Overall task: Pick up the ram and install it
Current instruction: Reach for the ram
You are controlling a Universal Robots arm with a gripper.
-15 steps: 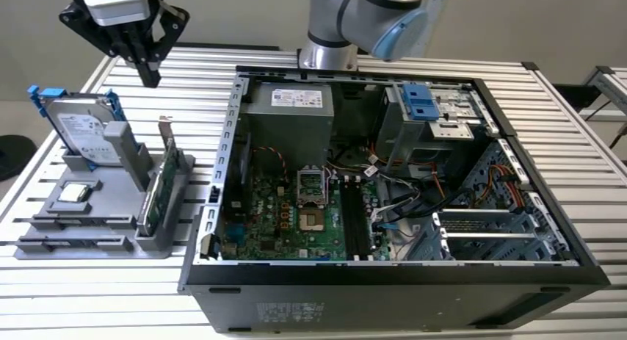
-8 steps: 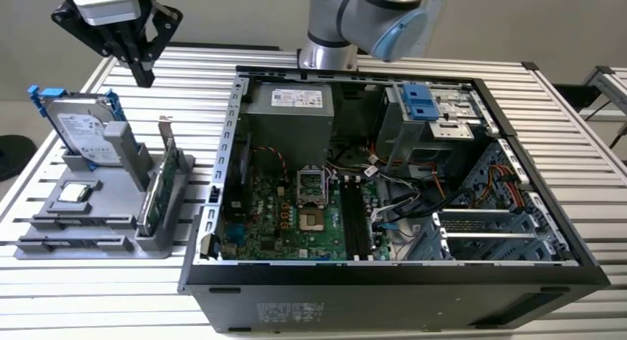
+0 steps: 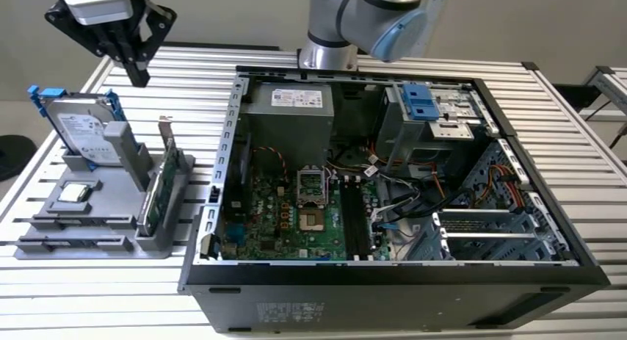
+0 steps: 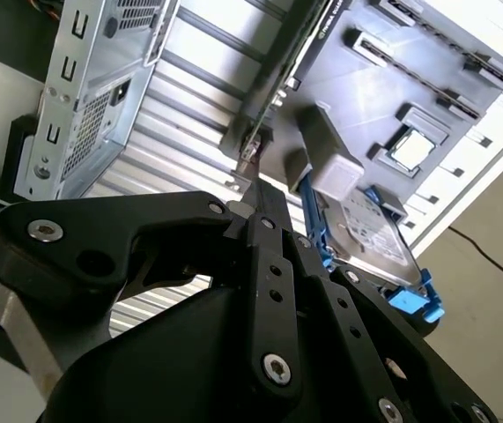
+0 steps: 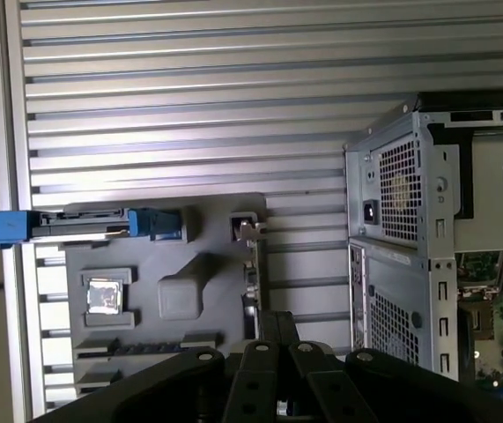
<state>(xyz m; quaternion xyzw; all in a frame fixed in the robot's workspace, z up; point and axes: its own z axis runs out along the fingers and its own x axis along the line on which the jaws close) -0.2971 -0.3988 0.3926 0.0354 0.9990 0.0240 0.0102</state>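
Observation:
My gripper hangs high over the slatted table at the exterior view's far left, above and behind the grey parts holder. Its black fingers are pressed together with nothing between them. In both wrist views the tips sit over the end of the green card that stands in the holder. The ram stands edge-up in the holder's long slotted supports. The long black memory slots lie on the motherboard inside the open computer case.
The holder also carries a silver hard drive with blue rails, the upright green card and a square processor chip. The arm's base stands behind the case. Bare slatted table lies between holder and case.

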